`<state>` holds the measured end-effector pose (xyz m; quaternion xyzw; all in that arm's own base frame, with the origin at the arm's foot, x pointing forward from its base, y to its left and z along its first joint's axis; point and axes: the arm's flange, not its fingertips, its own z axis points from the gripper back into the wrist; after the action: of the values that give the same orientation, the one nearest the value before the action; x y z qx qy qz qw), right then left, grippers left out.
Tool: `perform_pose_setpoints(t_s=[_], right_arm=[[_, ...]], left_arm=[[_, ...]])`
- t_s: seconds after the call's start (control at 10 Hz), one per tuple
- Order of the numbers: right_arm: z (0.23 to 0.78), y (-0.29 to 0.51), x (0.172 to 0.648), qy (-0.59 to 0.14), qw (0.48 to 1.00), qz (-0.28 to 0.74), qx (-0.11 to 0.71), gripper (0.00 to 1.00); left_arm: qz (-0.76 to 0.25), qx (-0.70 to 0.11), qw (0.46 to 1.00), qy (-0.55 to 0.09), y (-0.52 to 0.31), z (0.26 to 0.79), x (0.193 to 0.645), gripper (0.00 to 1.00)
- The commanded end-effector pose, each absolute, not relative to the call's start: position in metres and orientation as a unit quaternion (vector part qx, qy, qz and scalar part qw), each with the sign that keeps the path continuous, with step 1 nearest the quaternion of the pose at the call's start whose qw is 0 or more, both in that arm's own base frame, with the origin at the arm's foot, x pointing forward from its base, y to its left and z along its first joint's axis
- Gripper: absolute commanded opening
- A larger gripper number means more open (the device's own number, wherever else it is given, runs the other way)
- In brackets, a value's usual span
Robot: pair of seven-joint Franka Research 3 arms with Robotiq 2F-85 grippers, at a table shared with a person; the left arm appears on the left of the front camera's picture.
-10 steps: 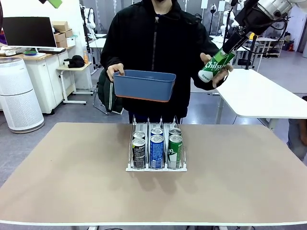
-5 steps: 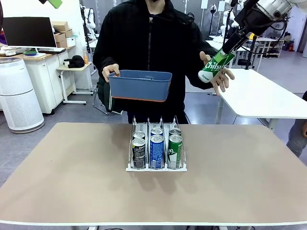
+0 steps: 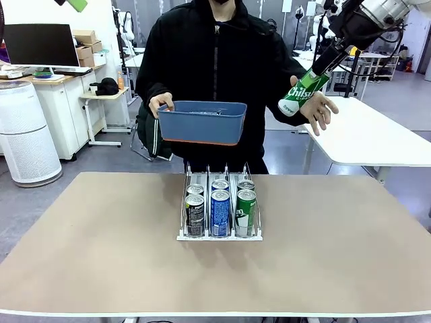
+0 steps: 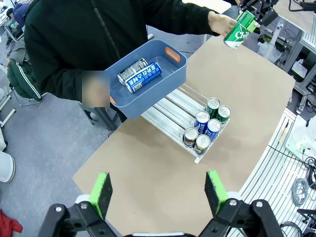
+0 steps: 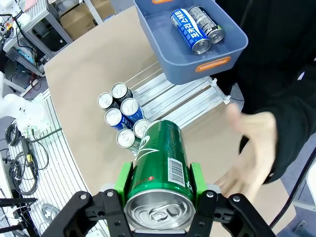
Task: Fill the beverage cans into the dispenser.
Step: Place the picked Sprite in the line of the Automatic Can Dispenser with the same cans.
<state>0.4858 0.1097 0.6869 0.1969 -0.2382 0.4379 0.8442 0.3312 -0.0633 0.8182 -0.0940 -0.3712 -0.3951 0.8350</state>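
Observation:
High at the back right, my right gripper (image 3: 322, 65) is shut on a green Chilsung can (image 3: 301, 93), tilted with its base down-left. From the right wrist camera the same can (image 5: 160, 163) sits between the green pads (image 5: 123, 180). The person's open hand (image 3: 320, 108) hovers just beside the can, apart from it. The white dispenser (image 3: 219, 235) stands mid-table with several cans in its three lanes: black ones left (image 3: 194, 214), blue-and-white middle (image 3: 220, 212), green right (image 3: 245, 211). My left gripper (image 4: 159, 192) is open, high above the table's near left, holding nothing.
The person at the far side holds a blue bin (image 3: 203, 121) over the dispenser's back end with one hand (image 3: 161, 103); two cans (image 4: 140, 75) lie inside it. A white table (image 3: 367, 134) stands behind at right. The tan tabletop (image 3: 101, 249) is bare around the rack.
The person's hand has let go of the green can and opened, dropping slightly right. The blue bin shifted a little. My right gripper keeps the can in place.

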Motion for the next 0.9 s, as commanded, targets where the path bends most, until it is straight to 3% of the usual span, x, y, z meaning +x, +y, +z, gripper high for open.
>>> perform_pose_setpoints(t_s=[0.0, 0.8], right_arm=[[0.6888, 0.1104, 0.4849, -0.24, 0.844, 0.437, 0.198, 0.48], [0.6888, 0.1104, 0.4849, -0.24, 0.844, 0.437, 0.198, 0.48]], left_arm=[[-0.393, -0.095, 0.836, -0.37, -0.0632, 0.8175, 0.3318, 1.0], [-0.393, -0.095, 0.836, -0.37, -0.0632, 0.8175, 0.3318, 1.0]])
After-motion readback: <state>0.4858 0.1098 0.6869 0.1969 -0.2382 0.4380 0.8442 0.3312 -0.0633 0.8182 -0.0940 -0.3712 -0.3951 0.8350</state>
